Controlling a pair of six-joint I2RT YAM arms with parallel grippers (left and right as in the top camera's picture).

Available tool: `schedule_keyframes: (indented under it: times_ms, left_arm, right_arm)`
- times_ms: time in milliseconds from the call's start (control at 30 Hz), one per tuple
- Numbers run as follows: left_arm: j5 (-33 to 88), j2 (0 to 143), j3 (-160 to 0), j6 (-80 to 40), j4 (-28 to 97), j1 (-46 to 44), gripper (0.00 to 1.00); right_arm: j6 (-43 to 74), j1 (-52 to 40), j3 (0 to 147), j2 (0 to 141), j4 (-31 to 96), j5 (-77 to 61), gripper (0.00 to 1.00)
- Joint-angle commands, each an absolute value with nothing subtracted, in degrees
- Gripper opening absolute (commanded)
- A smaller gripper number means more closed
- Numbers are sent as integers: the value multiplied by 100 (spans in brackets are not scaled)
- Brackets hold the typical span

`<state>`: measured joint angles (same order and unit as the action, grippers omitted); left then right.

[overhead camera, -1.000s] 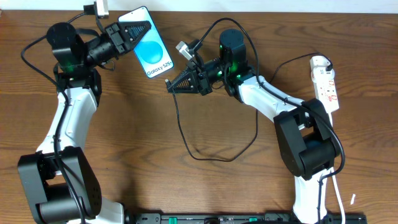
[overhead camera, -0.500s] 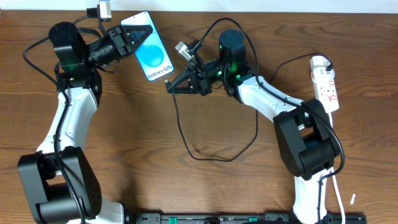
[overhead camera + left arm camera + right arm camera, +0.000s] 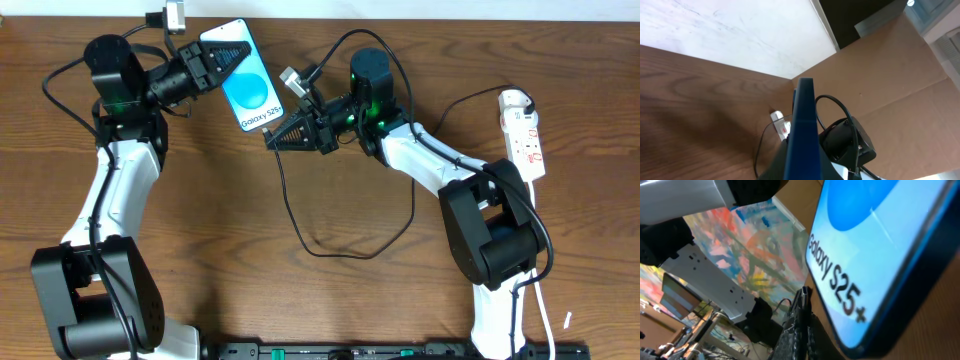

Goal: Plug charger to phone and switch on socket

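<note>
The phone (image 3: 247,85) shows a light blue screen with "Galaxy S25" text. My left gripper (image 3: 220,58) is shut on its top end and holds it off the table. In the left wrist view the phone (image 3: 803,130) is edge-on between the fingers. My right gripper (image 3: 272,138) is shut on the tip of the charger, a thin black cable (image 3: 300,225) that loops over the table. The tip sits just below the phone's bottom edge. The right wrist view shows the phone (image 3: 880,245) close above the shut fingers (image 3: 802,311). The socket (image 3: 524,133) lies at the far right.
A white cord (image 3: 543,300) runs from the socket along the right arm's base. A small grey wrist camera sits on the right arm. The left arm's wrist camera is at the back edge. Brown cardboard stands behind the table in the left wrist view (image 3: 890,75).
My left gripper has carried the phone a little right and down, toward the right gripper. The right gripper with the cable tip has barely moved.
</note>
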<state>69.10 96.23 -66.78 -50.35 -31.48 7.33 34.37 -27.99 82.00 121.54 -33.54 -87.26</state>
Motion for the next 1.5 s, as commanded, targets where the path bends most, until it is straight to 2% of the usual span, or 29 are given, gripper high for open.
schedule_keyframes:
  times_ms: [0,1467]
  left_arm:
    - [7030,9518,-6764,-5113,-3199,731,7]
    - [7113,9518,-6764,-5127,-3201,731,8]
  right_arm:
    - [3579,-2816,8243,12184,-3367,-8543,1]
    - [3785,-2655,8243,12184,-3367,-8322,1]
